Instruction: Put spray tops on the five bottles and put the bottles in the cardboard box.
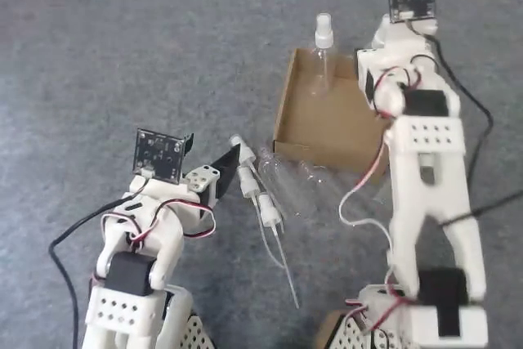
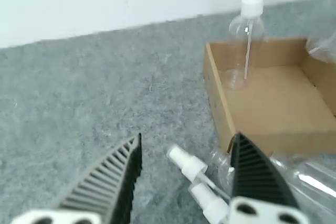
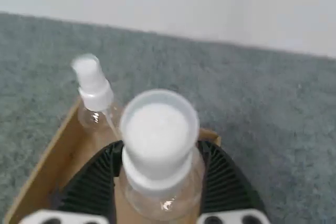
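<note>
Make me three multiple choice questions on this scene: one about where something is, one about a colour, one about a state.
1. Where is the standing bottle?
A inside the cardboard box
B upright on the table beside it
C lying on its side
2. What colour are the loose spray tops?
A black
B white
C blue
3. How is the right hand?
A open and empty
B shut on a bottle
C shut on a loose spray top

Answers:
1 A, it stands upright within the box walls.
2 B, they lie white on the grey table.
3 B, it clasps the held bottle from both sides.
</note>
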Controlling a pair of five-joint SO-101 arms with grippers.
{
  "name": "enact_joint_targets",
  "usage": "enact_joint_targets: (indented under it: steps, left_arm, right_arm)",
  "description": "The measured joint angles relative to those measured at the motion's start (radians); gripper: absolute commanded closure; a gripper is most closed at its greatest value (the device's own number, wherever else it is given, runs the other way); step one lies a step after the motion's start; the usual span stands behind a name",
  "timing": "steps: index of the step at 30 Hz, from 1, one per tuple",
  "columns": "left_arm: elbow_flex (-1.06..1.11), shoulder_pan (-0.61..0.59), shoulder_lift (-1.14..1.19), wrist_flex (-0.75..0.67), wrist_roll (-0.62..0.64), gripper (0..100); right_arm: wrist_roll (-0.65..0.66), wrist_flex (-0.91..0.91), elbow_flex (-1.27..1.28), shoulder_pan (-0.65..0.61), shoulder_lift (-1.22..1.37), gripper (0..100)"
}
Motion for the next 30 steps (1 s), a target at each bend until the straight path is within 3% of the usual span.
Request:
enact_joint_targets:
  steps: [14, 20, 30]
  left_arm:
    - [0.002, 0.000, 0.000, 0.000, 0.000, 75]
    - [0.002, 0.000, 0.000, 0.000, 0.000, 75]
    - [0.002, 0.000, 0.000, 0.000, 0.000, 75]
  right_arm:
    - [-0.025, -0.245, -0.068, 0.028, 0.347, 99.2]
    - [-0.106, -0.264, -0.157, 0.060, 0.459, 99.2]
    - [-0.121, -0.316, -0.176, 0.057, 0.542, 98.9]
